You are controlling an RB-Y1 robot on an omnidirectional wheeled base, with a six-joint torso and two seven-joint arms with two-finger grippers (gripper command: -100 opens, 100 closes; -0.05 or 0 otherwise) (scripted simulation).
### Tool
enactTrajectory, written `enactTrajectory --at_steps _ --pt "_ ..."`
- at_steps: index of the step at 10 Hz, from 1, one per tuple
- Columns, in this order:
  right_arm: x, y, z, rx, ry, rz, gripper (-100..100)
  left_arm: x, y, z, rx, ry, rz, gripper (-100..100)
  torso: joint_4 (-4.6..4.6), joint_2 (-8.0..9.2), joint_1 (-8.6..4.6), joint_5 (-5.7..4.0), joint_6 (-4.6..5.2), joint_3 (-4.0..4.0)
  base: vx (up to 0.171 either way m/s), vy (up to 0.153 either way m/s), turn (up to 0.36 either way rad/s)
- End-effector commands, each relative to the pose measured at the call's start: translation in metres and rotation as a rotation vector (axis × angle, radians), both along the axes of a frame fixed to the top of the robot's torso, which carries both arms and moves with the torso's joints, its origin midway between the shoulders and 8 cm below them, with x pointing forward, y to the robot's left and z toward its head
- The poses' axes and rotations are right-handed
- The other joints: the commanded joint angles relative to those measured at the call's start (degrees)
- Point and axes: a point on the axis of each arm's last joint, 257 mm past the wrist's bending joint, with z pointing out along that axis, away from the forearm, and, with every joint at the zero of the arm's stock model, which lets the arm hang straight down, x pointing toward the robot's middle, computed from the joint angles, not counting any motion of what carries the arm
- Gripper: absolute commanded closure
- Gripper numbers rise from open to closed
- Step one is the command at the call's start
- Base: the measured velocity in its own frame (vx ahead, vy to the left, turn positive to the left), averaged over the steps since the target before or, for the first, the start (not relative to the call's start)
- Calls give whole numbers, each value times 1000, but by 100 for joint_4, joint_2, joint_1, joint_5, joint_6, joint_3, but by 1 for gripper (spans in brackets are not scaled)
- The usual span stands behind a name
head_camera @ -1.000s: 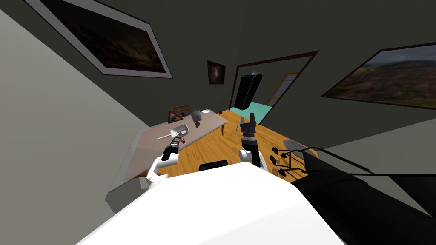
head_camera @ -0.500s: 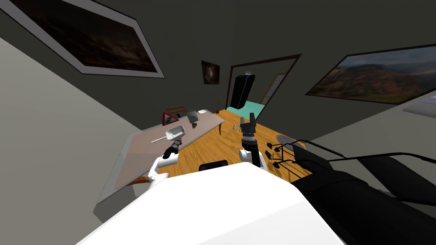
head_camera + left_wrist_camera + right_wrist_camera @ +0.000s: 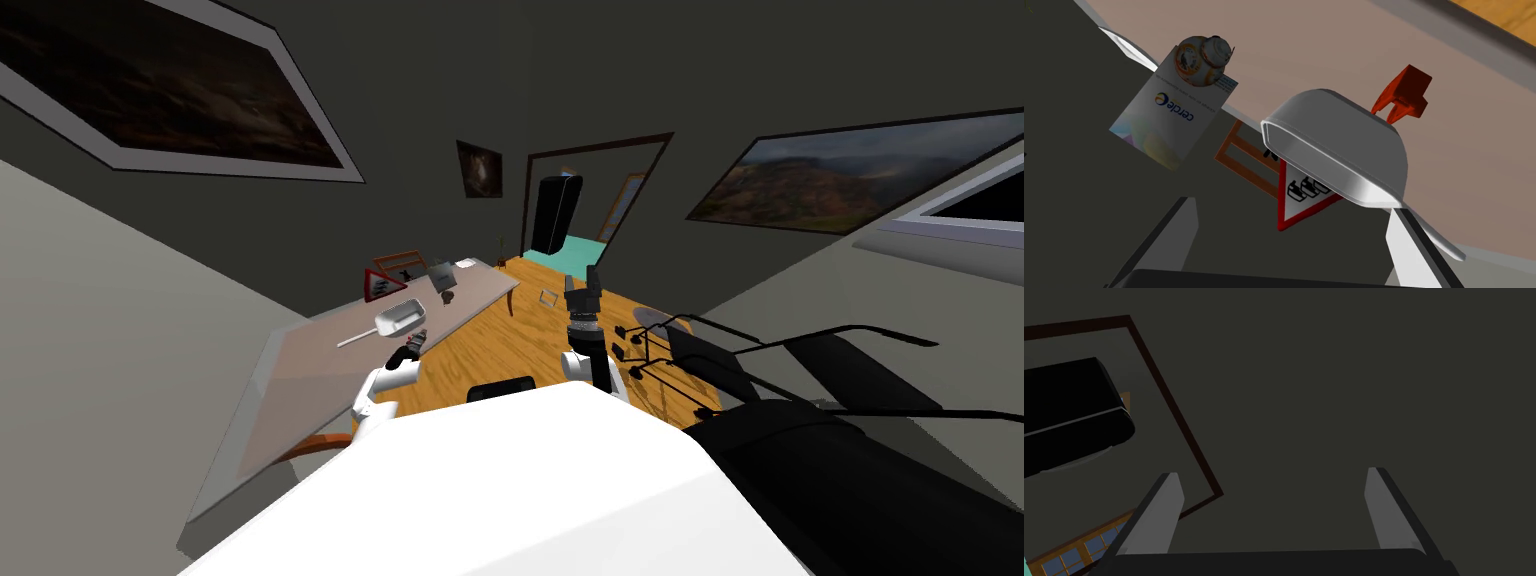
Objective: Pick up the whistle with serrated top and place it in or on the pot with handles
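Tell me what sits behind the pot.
Beyond the pot, a red whistle pokes out on the table, and a red-rimmed triangular sign and an orange frame stand behind it. The pot covers much of the sign and the whistle's near end.

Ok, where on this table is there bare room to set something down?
Bare: the near half of the table, from the pot back toward me, and the strip between the whistle and the floor-side edge. Crowded: the far end, where the triangle sign, orange frame, card and ball toy cluster beyond the pot.
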Motion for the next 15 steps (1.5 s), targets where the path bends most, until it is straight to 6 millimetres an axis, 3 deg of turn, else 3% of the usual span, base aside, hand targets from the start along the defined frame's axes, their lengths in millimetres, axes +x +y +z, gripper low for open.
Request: enactTrajectory --at_steps 1,6,11,15 --pt "0 0 0 0 0 0 0 -10 8 -21 -10 77 21 -100 0 0 0 0 0 0 -24 20 -262" --pt "0 0 0 0 0 0 0 -46 21 -74 -57 267 76 -100 1 1 11 2 2 1 -22 31 -172" --pt "0 0 0 0 0 0 0 -100 30 -131 -153 483 145 -100 -1 -6 17 4 -3 -4 -10 51 -212" --pt "0 0 0 0 0 0 0 -135 31 -156 -233 601 191 -100 -2 -9 20 4 -4 -5 -8 63 -174"
